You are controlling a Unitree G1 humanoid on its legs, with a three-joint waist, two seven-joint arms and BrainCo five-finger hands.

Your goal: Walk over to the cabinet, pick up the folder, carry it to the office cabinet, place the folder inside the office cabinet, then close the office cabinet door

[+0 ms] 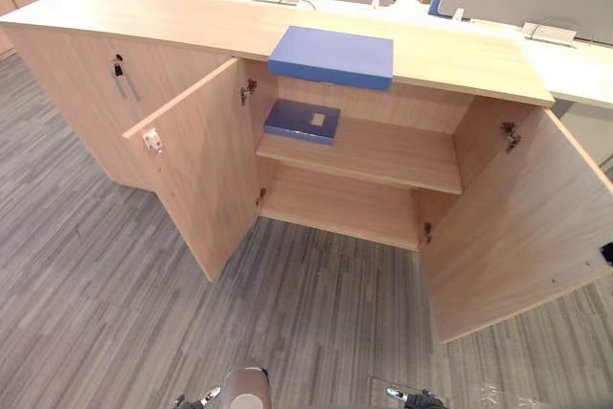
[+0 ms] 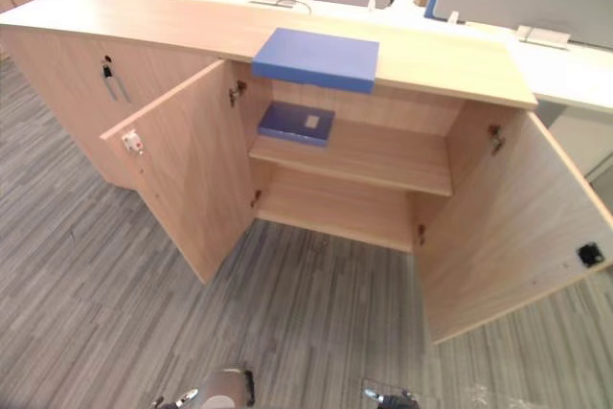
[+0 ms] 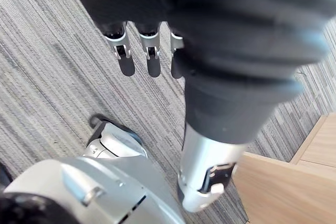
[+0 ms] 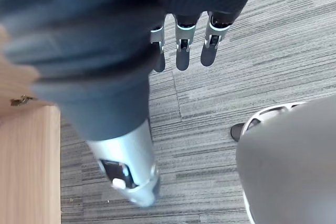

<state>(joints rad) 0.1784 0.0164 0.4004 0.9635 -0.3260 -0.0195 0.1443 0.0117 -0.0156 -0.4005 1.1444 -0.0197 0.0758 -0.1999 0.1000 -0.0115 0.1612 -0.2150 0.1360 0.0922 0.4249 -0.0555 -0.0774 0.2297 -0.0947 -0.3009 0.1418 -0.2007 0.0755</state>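
The left hand (image 3: 151,59) hangs low with its fingers straight and apart, holding nothing, above the grey striped carpet (image 1: 316,313). The right hand (image 4: 181,51) hangs the same way, fingers relaxed and empty, over the carpet beside a wooden panel edge. Farther out stands the long pale wood cabinet (image 1: 144,21), its middle compartment open: the left door (image 1: 196,165) swings out toward the near left and the right door (image 1: 517,227) toward the near right. The blue folder (image 1: 331,56) lies flat on the cabinet's top, its near edge reaching just over the front above the opening. Below it, a darker blue folder (image 1: 303,122) lies flat on the left end of the upper shelf (image 1: 383,155).
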